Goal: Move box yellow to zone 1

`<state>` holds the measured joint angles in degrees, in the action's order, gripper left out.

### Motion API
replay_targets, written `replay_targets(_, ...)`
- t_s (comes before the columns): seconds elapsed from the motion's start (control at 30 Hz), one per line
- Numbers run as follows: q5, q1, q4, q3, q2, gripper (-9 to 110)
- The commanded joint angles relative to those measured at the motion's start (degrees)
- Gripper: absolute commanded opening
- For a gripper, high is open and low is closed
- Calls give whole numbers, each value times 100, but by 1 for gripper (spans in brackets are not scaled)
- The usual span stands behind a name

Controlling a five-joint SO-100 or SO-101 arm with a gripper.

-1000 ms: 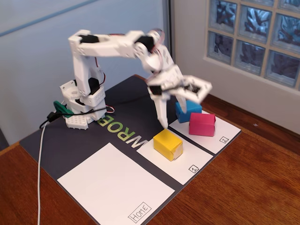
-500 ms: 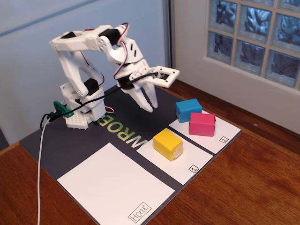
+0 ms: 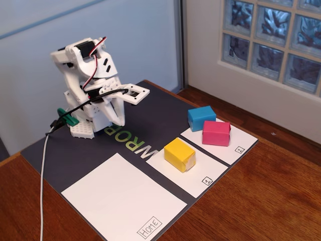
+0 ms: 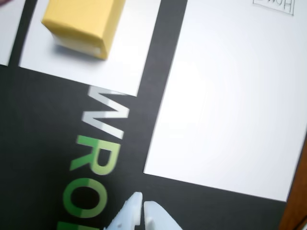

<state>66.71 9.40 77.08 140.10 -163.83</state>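
The fixed view takes in the whole layout: the white arm (image 3: 95, 85) folded up at the back of a dark mat (image 3: 150, 113) on the wooden surface (image 3: 261, 201), with three white panels laid across the mat's front. The box yellow (image 3: 179, 154) sits on zone 1 (image 3: 200, 168), the middle panel with a small boxed "1" in its near corner. To the right in this view lies the panel marked "2" (image 3: 235, 143), carrying the blue block (image 3: 201, 118) and the pink block (image 3: 216, 133), which stand just beside each other. The large "Home" panel (image 3: 123, 201) is at the left. A white cable (image 3: 42, 175) trails off the mat's left edge. The fingers cannot be read clearly from here.

The wrist view shows what the fixed one does not: the white fingers (image 4: 136, 211) at the bottom edge, their tips close together with only a thin slit between, holding nothing and hanging over the bare mat (image 4: 43, 143) near the green and white lettering (image 4: 98, 153). The box yellow (image 4: 84, 24) appears at the top, cut by the frame, resting on zone 1 (image 4: 129, 57), well apart from the fingers. The Home panel (image 4: 230, 105) fills the right side. The blue block is out of this view, and only a sliver of the pink one shows at the top left corner.

In the fixed view the box's long axis runs diagonally, from upper left to lower right, roughly along the panel's long edge, and it lies flat toward the panel's rear end.
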Motion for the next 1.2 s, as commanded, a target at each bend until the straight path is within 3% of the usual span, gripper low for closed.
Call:
replay_targets(0.0,-62,105,62,387,-642,-1)
replay_targets(0.5,642,-290,439,2197,-2742,-1)
replay_targets(0.9,765,316,-264,3340,-2742,0)
replay_targets(1.17,404,299,193,3401,-2742,0)
